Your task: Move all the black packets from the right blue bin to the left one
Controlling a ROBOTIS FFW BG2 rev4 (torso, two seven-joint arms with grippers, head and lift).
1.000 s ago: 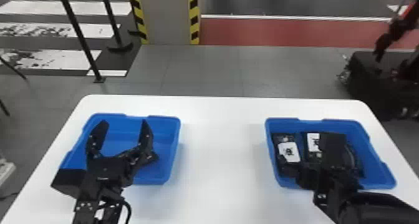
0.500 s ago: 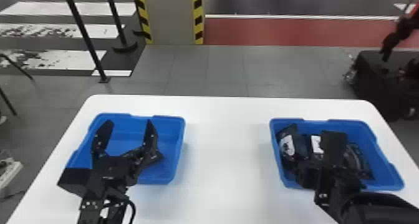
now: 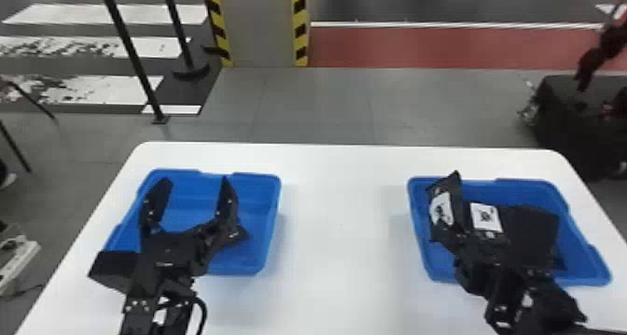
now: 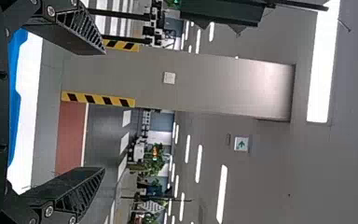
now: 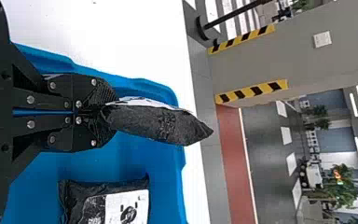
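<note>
Over the left blue bin (image 3: 275, 217), my left gripper (image 3: 191, 194) stands with its fingers wide apart; the left wrist view has the same gripper (image 4: 103, 111) with nothing between its fingers. A black packet (image 3: 238, 233) lies in that bin, partly behind the gripper. At the right blue bin (image 3: 415, 226), my right gripper (image 3: 452, 236) holds a raised black packet (image 3: 441, 208) with a white label. In the right wrist view the right gripper (image 5: 103, 113) is shut on that packet (image 5: 158, 123). Another labelled black packet (image 5: 116, 203) lies in the bin.
The white table (image 3: 343, 217) runs between the two bins. Behind it are a pillar with striped edges (image 3: 261, 26) and black posts (image 3: 133, 54). A dark case (image 3: 574, 119) stands on the floor beyond the table's right side.
The right gripper has lifted a packet up from the right bin's left part, tilting it upright. The left arm keeps its pose, with only a small shift of the whole head view.
</note>
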